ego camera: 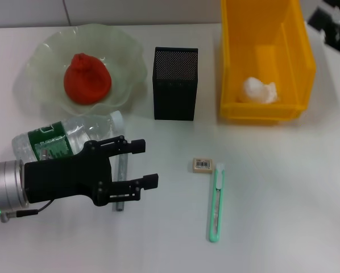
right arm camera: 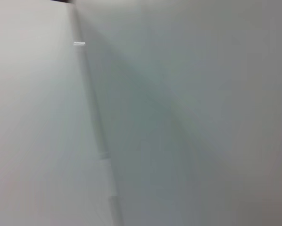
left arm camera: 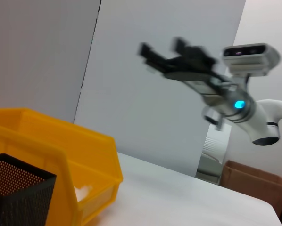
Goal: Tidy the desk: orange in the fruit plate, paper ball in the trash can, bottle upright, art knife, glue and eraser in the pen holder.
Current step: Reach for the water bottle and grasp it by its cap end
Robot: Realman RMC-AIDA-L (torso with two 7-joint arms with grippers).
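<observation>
The orange [ego camera: 87, 78] lies in the pale green fruit plate [ego camera: 42, 54]. A white paper ball [ego camera: 258, 90] sits inside the yellow trash can [ego camera: 266, 111]. The clear bottle [ego camera: 56, 139] with a green label lies on its side at the left. My left gripper [ego camera: 147, 164] is open just in front of the bottle, above the grey glue stick [ego camera: 119, 203]. The eraser [ego camera: 202, 165] and the green art knife [ego camera: 216, 202] lie on the table to the right of it. The black mesh pen holder [ego camera: 175, 83] stands upright. My right gripper [left arm camera: 161, 47] is raised in the air, open.
The left wrist view shows the trash can [left arm camera: 46, 141] and pen holder [left arm camera: 18, 188] from the side, with a white wall behind. A cardboard box [left arm camera: 254, 183] stands beyond the table's edge. The right wrist view shows only a plain white surface.
</observation>
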